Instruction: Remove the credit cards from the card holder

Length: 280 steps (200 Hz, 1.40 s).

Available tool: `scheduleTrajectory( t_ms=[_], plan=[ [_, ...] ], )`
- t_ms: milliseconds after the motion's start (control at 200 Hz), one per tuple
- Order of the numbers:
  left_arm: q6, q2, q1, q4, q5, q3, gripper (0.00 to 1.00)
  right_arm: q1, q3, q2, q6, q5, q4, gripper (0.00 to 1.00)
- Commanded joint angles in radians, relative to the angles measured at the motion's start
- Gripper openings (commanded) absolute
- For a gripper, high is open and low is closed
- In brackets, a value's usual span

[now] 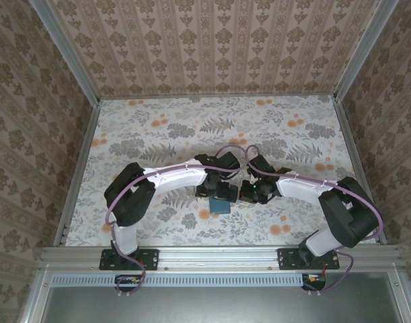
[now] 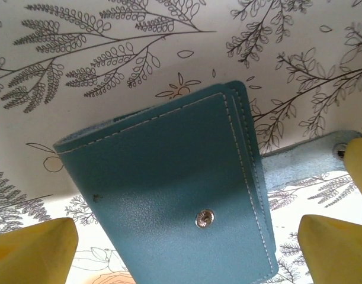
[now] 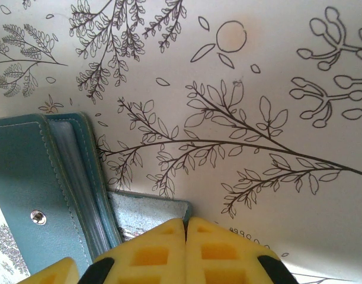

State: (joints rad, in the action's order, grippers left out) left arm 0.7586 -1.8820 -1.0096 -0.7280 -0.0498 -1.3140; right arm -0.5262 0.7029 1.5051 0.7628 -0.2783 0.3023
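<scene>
Card holder [image 1: 222, 206] lies closed and flat on the table [image 1: 158, 134], near the middle and a little toward the arm bases, between the two wrists.

It is rectangular with rounded corners. The cover is teal, with a fine pebbled grain like leather and pale stitching along the edges. One round metal snap stud [image 2: 205, 218] sits on the upper face.

Strap tab [image 2: 302, 163] sticks out sideways from the holder toward the right arm. The side showing is paler and suede-like, and it carries its own metal snap near the end.

Left tool [image 2: 186, 239]: released. It hangs directly over the cover with its smooth yellow fingers [image 2: 32, 251] spread wide, one on either side of the holder's near end. Neither is seen touching it.

Right tool [image 3: 185, 236]: clenched. The two yellow pads [image 3: 219, 254], moulded with rectangular recesses, are pressed flush together, tips at the end of the strap tab. Whether the tab is nipped between them I cannot tell.

In the right wrist view, the holder's open edge shows a stack of clear glossy plastic sleeves [image 3: 80, 177] between the two covers. What they hold I cannot make out.

Table covering is white and smooth, printed with grey fern sprigs and orange blooms.
</scene>
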Motion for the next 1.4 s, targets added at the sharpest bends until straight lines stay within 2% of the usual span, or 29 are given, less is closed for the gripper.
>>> scheduleTrajectory(
  t_ms=[0, 155, 415, 875, 1155, 1395],
  plan=[
    [0.019, -0.018, -0.007, -0.009, -0.011, -0.015, 1.00, 0.008, 0.004, -0.003, -0.003, 0.004, 0.049, 0.01],
    [0.020, -0.031, -0.010, 0.007, -0.026, -0.004, 1.00, 0.008, 0.002, -0.003, -0.002, 0.005, 0.048, 0.01],
    [0.018, -0.055, -0.011, 0.003, -0.027, 0.002, 0.93, 0.009, 0.000, -0.008, -0.002, 0.008, 0.050, 0.01],
    [0.015, -0.001, -0.006, -0.014, -0.006, 0.027, 0.69, 0.009, -0.008, -0.031, -0.001, 0.016, 0.057, 0.00],
    [0.013, 0.061, 0.005, -0.043, 0.028, 0.062, 0.66, 0.011, -0.011, -0.037, 0.000, 0.021, 0.061, 0.00],
    [0.011, 0.121, 0.030, -0.050, 0.041, 0.102, 0.69, 0.010, -0.003, -0.033, 0.000, 0.021, 0.068, 0.00]
  ],
)
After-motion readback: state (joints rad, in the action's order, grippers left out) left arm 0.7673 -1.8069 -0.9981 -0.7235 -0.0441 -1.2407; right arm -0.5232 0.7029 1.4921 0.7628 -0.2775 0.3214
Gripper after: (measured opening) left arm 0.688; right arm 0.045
